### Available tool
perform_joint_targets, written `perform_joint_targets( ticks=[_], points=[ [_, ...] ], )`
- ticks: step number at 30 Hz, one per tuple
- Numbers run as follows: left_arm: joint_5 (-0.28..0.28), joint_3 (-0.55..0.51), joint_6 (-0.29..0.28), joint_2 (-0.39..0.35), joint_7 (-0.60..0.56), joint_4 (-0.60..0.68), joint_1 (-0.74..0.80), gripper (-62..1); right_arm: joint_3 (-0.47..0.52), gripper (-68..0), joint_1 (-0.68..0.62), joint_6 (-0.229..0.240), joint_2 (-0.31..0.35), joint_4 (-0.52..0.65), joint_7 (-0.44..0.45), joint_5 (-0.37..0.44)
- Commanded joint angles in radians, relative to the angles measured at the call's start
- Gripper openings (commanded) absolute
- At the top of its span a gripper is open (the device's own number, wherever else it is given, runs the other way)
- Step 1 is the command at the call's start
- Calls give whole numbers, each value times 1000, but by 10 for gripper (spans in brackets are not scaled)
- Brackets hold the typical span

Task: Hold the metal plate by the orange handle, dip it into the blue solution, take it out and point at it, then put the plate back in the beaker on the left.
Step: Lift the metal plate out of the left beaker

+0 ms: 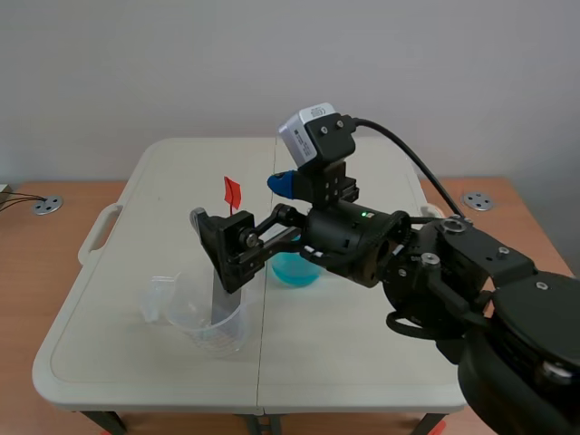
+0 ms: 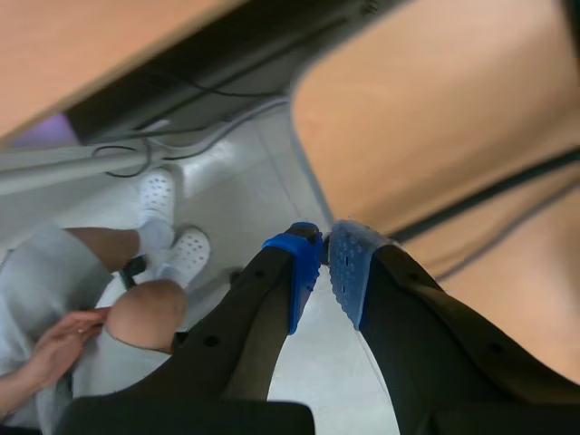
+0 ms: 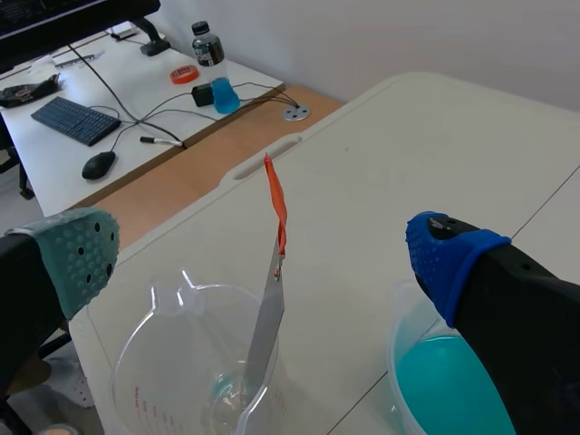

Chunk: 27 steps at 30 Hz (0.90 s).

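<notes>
Grey-green on one side and blue on the other, the dotted tips of the right gripper [image 3: 261, 256] stood wide apart and held nothing. The left gripper [image 2: 324, 267] was almost closed on nothing, away from the table above the floor, near a seated person's knee [image 2: 145, 313]. Just ahead of the right gripper and between its fingers, the metal plate [image 3: 265, 317] stood tilted in the clear beaker [image 3: 149, 362], its lower end on the bottom and its orange handle [image 3: 276, 204] well above the rim. Under the blue-tipped finger was the second beaker [image 3: 399, 317] with the blue solution [image 3: 444, 381], just beside the first one on the white table [image 3: 408, 154]. I counted one plate, one handle and two beakers. The plate looked thin, stiff and light, and probably smooth, so I think it could slip or swing; the handle seemed soft like tape, and the best place to grip was there, close to the metal. Farther away, a keyboard [image 3: 74, 120] and a mouse [image 3: 98, 164] lay on another desk.
</notes>
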Motion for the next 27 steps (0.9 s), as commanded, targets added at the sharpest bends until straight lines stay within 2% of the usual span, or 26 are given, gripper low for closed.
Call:
perform_joint_targets(
  ticks=[1, 7, 11, 14, 17, 20, 27],
  points=[
    [-4, 14, -6, 1, -7, 8, 0, -525, -5, -67, 27, 1, -14, 2, 18, 7],
    [-5, 78, -12, 3, -8, 3, -6, -525, -11, -160, 34, 1, -45, -8, 14, 4],
    [-5, 92, -13, 3, -6, 3, -14, -525, -11, -180, 38, -7, -56, -8, 11, 4],
    [-5, 92, -12, 3, -6, 2, -20, -525, -11, -186, 43, -25, -67, -8, -24, 4],
    [-5, 92, -12, 3, -4, 2, -22, -525, -11, -239, 49, -26, -70, -8, -34, 5],
    [-5, 92, -12, 3, -4, 2, -22, -525, -11, -259, 52, -26, -70, -8, -34, 4],
    [-5, 92, -12, 3, -4, 2, -23, -525, -11, -394, 51, -25, -70, -8, -38, 4]
  ],
)
